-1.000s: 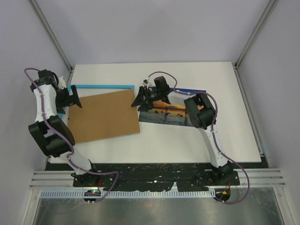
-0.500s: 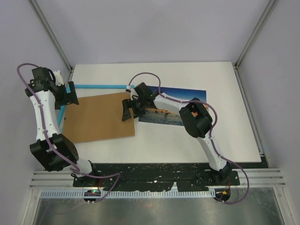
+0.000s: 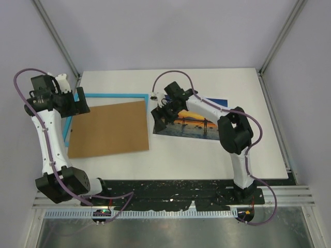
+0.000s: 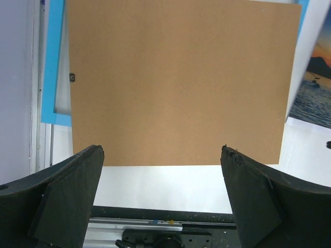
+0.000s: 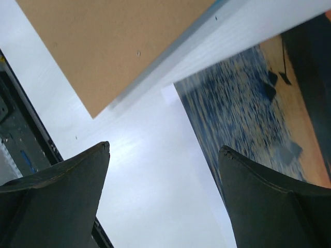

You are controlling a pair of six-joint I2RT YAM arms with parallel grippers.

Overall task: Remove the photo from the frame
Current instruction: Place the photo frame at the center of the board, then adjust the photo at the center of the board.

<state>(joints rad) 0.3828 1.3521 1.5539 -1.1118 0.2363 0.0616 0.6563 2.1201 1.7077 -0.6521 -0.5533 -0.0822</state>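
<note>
Orange photo (image 3: 195, 127) beside right pincer (image 3: 159, 118)

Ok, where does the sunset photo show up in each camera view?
Top external: the photo lies flat, right of centre.
Left wrist: only a sliver of it at the right edge.
Right wrist: it fills the right side, slanting.
Shared landmark: the brown backing board, seen in all three views.
</note>
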